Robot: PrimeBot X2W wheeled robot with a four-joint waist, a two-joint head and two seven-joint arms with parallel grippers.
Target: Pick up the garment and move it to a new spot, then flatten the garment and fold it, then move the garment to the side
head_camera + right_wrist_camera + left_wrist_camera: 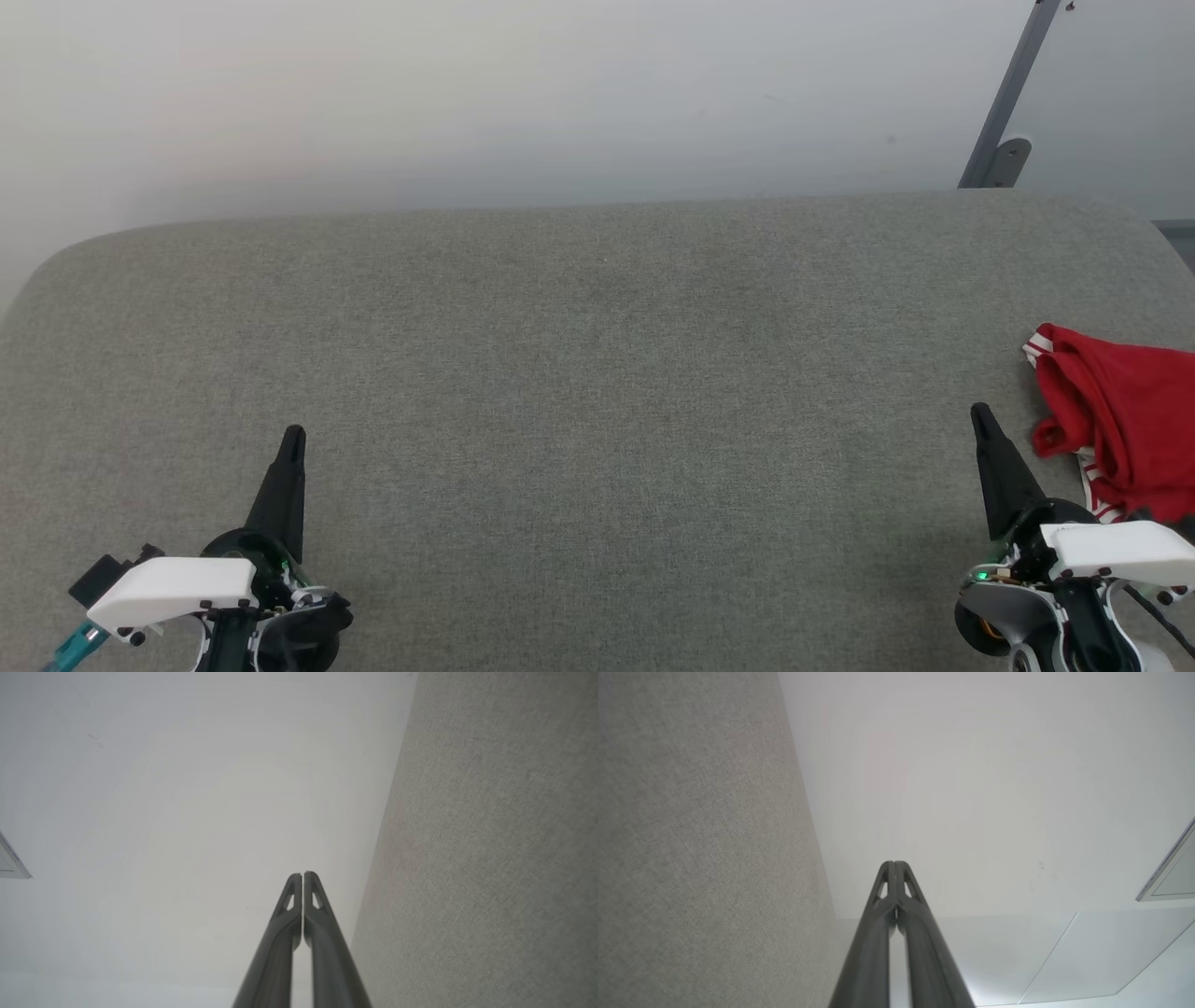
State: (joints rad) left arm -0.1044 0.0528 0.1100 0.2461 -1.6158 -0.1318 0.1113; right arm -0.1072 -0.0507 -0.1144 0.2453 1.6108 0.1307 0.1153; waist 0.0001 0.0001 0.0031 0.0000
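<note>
Left gripper over near-left part of grey fabric-covered table with rounded corners; long dark fingers pressed together, empty. Right gripper over table's near-right part; fingers likewise together, empty. Garment, crumpled red thin-fabric T-shirt with red-and-white striped trim, heaped at table's right edge. Pale wall beyond table's far edge.

Grey fabric-covered surface set against a pale wall.
The surface is a flecked grey weave with rounded far corners, and the plain wall rises directly behind its far edge. Beyond the far right corner a slanted grey metal strut runs up across the wall from a small rounded bracket. In the left wrist view, thin seams divide white panels.
</note>
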